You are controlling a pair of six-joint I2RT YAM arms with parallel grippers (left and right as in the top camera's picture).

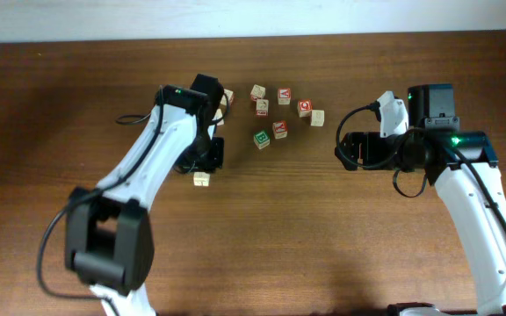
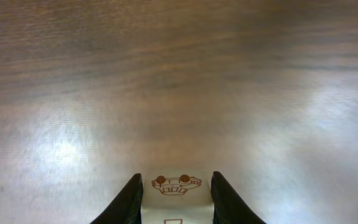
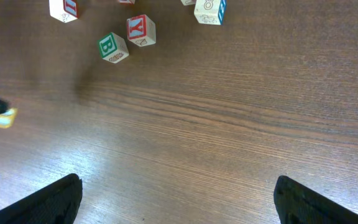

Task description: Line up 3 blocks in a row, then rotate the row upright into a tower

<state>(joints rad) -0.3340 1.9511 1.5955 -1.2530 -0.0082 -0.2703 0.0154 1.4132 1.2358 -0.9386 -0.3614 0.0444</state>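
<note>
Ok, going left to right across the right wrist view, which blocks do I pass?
Pale yellowish block at the left edge → red-lettered block cut by the top edge → green B block → red Y block → pale block with a blue 8. Slivers at the top edge are left out.

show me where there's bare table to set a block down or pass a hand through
Bare wood lies between the green B block and the right fingers, and across the near half of the table between the two arms. Crowded: the block cluster at far centre, and the left fingers shut on a pale block.
</note>
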